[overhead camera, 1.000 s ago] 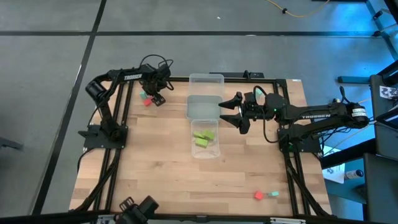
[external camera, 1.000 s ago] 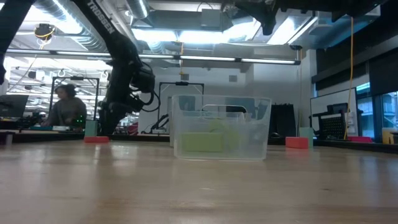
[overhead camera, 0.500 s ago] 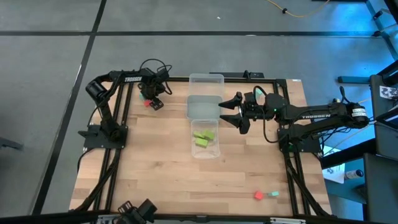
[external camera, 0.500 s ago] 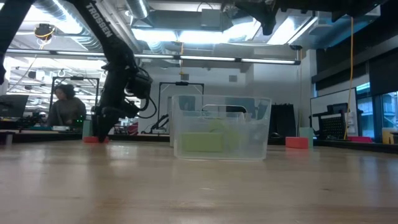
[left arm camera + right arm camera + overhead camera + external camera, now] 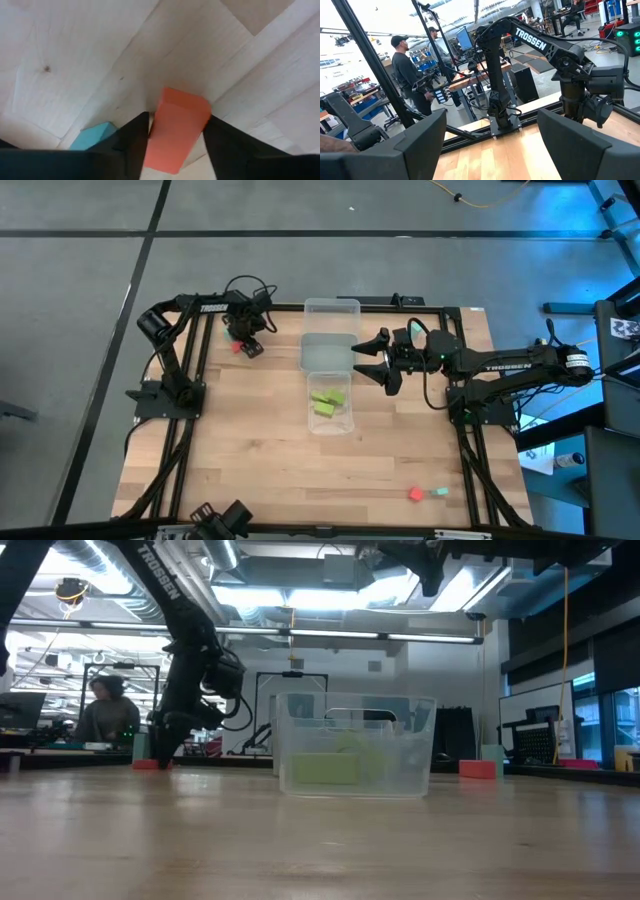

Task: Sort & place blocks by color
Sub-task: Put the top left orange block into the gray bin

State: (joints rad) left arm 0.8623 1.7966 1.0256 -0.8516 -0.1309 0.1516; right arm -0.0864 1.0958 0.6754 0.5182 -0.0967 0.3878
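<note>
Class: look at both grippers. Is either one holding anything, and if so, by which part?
The left gripper has a red block between its fingers, at the block's two long sides; whether they grip cannot be told. The right gripper holds nothing.

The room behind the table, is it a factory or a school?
More likely a robotics lab or workshop: people stand at workbenches with computer monitors, and long ceiling strip lights run overhead.

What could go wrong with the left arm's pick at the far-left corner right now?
1. The left gripper straddles the red block, which sits skewed between the fingers; closing could twist it or squeeze it out.
2. A teal block lies right beside one finger, so it might get nudged or pinched along with the red one.
3. The right gripper hangs open over the clear trays, so a drop-off there may crowd the arms.
</note>
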